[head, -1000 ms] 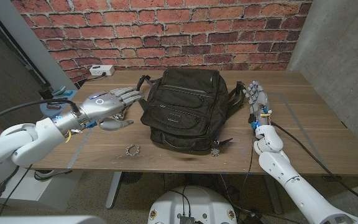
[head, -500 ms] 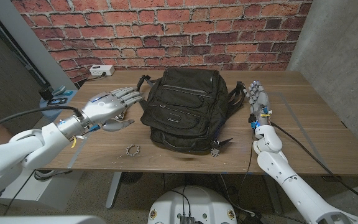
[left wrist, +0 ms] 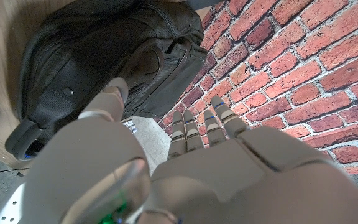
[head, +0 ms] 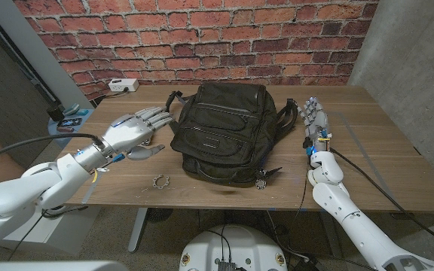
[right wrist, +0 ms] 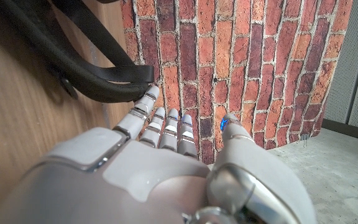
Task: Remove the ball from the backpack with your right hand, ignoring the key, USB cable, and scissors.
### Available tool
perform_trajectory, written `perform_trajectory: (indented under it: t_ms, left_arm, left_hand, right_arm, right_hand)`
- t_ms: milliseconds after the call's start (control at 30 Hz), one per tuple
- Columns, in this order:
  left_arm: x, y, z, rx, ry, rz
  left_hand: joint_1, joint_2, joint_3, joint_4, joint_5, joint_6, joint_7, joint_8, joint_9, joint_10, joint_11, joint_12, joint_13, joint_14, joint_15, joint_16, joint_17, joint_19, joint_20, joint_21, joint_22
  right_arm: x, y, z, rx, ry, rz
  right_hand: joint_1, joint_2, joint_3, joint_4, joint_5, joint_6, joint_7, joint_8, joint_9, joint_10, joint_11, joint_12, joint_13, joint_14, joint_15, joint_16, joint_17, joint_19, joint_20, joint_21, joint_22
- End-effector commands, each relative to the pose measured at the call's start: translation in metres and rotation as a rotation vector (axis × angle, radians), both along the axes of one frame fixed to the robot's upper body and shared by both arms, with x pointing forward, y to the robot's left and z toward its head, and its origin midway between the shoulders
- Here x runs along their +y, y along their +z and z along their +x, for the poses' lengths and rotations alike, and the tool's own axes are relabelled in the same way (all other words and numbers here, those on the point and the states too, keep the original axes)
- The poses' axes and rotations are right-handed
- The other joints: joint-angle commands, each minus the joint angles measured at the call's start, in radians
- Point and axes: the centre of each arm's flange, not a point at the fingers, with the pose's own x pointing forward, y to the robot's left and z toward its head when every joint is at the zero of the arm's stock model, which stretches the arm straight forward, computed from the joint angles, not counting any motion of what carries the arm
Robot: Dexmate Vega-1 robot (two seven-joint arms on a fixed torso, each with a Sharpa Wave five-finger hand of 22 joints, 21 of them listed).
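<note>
We see our arms cased in smooth white rounded shells with black cables trailing; the left hand (head: 130,132) and right hand (head: 314,120) are silver-grey, their fingers (right wrist: 166,132) segmented.

closed backpack (head: 221,135) blocks the table's (head: 375,147) middle; bare wood lies right of it.

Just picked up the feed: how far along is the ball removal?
Nothing looks done: the backpack lies on the table, no ball visible. In hand: nothing; the left hand hovers open beside it, the right hand waits open by its strap. Left: opening, reaching in, extracting.
</note>
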Motion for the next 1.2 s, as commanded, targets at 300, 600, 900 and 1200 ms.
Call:
perform_trajectory:
  t_ms: [300, 600, 900, 1200]
  left_arm:
    - [-0.012, -0.022, 0.01, 0.0, -0.015, -0.041]
    - [-0.015, -0.028, 0.012, -0.036, -0.011, -0.048]
    - [-0.016, -0.031, 0.013, -0.069, -0.007, -0.048]
    - [-0.015, -0.028, 0.019, -0.091, -0.008, -0.058]
  left_hand:
    - [0.013, -0.006, -0.004, 0.006, 0.006, 0.02, 0.008, 0.008, 0.008, 0.001, 0.008, 0.023, 0.017, 0.014, 0.002, 0.003, 0.003, 0.0, 0.005, 0.008, 0.001]
    - [0.018, -0.005, -0.005, 0.007, 0.007, 0.032, 0.005, 0.013, 0.013, -0.001, 0.009, 0.034, 0.027, 0.021, 0.001, 0.004, 0.006, 0.002, 0.003, 0.009, 0.002]
    - [0.04, 0.004, 0.002, 0.001, 0.012, 0.058, -0.001, 0.026, 0.02, 0.005, 0.006, 0.053, 0.043, 0.034, -0.002, 0.006, 0.009, 0.008, 0.001, 0.01, 0.002]
    - [0.056, 0.002, 0.003, -0.004, 0.013, 0.063, -0.006, 0.03, 0.025, 0.003, 0.004, 0.063, 0.052, 0.038, -0.006, 0.006, 0.01, 0.01, 0.001, 0.01, 0.001]
  right_arm:
    - [-0.011, -0.009, -0.004, -0.01, 0.007, 0.021]
    - [-0.015, -0.007, -0.005, -0.016, 0.024, 0.019]
    - [-0.016, -0.004, -0.004, -0.014, 0.031, 0.011]
    - [-0.018, -0.009, -0.002, -0.007, 0.031, 0.012]
  right_hand:
    - [0.01, 0.0, 0.007, -0.004, 0.005, 0.009, 0.001, 0.005, 0.003, 0.006, -0.002, 0.007, 0.004, 0.007, 0.002, 0.006, 0.006, 0.007, -0.015, 0.006, 0.003]
    - [0.01, 0.0, 0.007, -0.004, 0.005, 0.011, 0.001, 0.006, 0.003, 0.008, 0.0, 0.007, 0.004, 0.008, 0.003, 0.007, 0.006, 0.007, -0.014, 0.006, 0.003]
    - [0.01, 0.0, 0.007, -0.004, 0.005, 0.011, 0.001, 0.005, 0.003, 0.008, -0.002, 0.007, 0.005, 0.009, 0.002, 0.008, 0.006, 0.008, -0.014, 0.006, 0.003]
    - [0.01, 0.0, 0.008, -0.004, 0.005, 0.014, 0.0, 0.006, 0.003, 0.011, -0.003, 0.007, 0.005, 0.008, 0.002, 0.008, 0.007, 0.008, -0.013, 0.006, 0.003]
